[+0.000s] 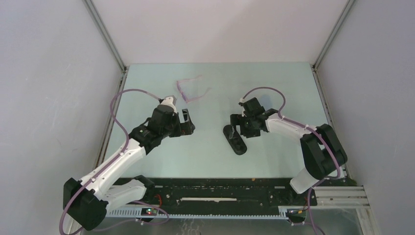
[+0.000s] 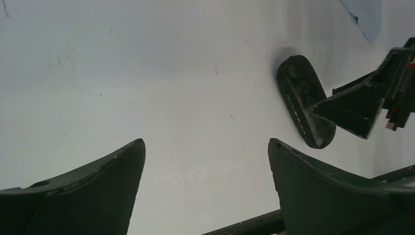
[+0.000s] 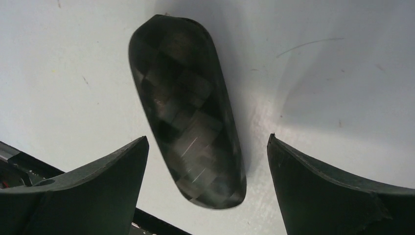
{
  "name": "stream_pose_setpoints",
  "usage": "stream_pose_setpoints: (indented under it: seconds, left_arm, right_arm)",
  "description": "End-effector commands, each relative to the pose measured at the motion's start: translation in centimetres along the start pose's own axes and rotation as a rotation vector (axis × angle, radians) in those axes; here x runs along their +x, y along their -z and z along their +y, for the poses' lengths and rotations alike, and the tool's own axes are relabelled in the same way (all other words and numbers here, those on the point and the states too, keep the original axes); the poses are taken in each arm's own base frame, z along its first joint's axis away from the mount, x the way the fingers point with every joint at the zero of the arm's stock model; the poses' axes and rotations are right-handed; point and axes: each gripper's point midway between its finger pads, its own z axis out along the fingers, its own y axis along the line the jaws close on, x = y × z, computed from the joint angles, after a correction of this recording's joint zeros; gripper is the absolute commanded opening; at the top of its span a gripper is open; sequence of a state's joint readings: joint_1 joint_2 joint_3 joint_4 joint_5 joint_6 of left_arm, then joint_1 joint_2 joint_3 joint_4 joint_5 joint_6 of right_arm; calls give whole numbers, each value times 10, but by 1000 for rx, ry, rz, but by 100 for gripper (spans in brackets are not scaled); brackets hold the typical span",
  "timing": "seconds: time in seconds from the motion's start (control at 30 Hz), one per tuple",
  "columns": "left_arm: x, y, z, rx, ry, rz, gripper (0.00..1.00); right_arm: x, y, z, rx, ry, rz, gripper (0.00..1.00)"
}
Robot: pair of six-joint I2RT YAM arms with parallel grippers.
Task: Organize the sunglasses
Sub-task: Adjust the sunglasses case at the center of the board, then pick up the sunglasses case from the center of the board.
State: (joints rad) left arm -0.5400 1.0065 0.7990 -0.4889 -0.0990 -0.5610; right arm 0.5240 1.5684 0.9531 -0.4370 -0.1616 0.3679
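Item: sunglasses [image 1: 182,92], one pair, thin translucent pink frame, arms seemingly unfolded, lying toward the far edge of the counter [image 1: 274,83], left of centre. Judged light, springy and easily bent, with lenses prone to scratching; best taken gently at the bridge or a hinge corner. Left gripper [image 1: 185,122]: spread, empty, near them. Right gripper [image 3: 208,142]: spread, empty, over the closed black case [image 3: 188,107] mid-counter.
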Motion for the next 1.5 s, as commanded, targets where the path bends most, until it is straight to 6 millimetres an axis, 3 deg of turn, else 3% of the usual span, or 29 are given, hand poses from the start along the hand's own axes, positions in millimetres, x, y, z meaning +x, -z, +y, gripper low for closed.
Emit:
stream_pose_setpoints:
  seconds: [0.0,0.17,0.4,0.6,0.73,0.83,0.97,1.07,1.23,1.47]
  left_arm:
    - [-10,0,-11,32,46,-11,100]
    - [-5,-7,-14,39,54,16,100]
    - [15,-30,-22,4,27,140,100]
    - [18,-39,-51,-29,-43,147,100]
    - [22,-52,-69,-96,-115,150,100]
    - [25,-56,-98,-34,-261,134,100]
    - [44,-61,-129,129,-474,255,100]
    - [58,-63,-133,201,-587,329,100]
    - [75,-67,-145,297,-651,413,100]
    - [90,-89,-151,282,-672,488,100]
  right_arm:
    - [-1,-14,24,-108,-29,29,99]
    - [10,-15,65,-190,7,37,99]
    - [10,-8,64,-179,-17,44,100]
    - [-14,32,30,-135,-108,-68,100]
    - [-31,61,-16,-60,-285,-210,100]
    - [-33,78,-54,-22,-426,-285,100]
    - [-23,91,-83,1,-519,-331,100]
    - [-17,97,-92,16,-534,-342,100]
    - [-12,99,-90,-9,-518,-341,100]
    - [-12,98,-88,-15,-524,-336,100]
